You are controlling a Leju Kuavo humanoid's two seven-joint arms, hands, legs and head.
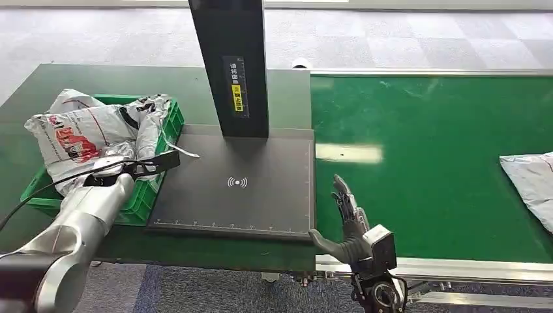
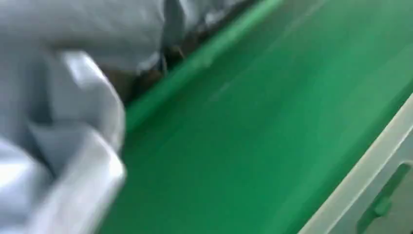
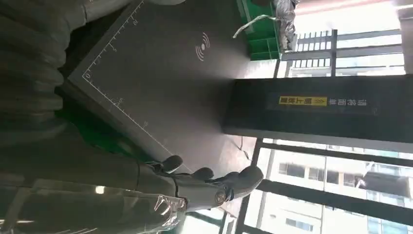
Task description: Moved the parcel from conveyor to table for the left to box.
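The right hand (image 1: 349,218) hangs at the near seam between the dark pad (image 1: 254,189) and the green conveyor (image 1: 424,163), fingers straight and spread, holding nothing. The parcel (image 1: 531,186) lies well apart at the belt's far right edge. The left hand (image 1: 140,166) is over the green box (image 1: 153,189), among bags; I cannot tell its grip. The left wrist view is blurred: grey plastic against green. In the right wrist view, the fingers (image 3: 204,183) extend open beside the pad. Best to reach right, stay wide, and close across the parcel's middle.
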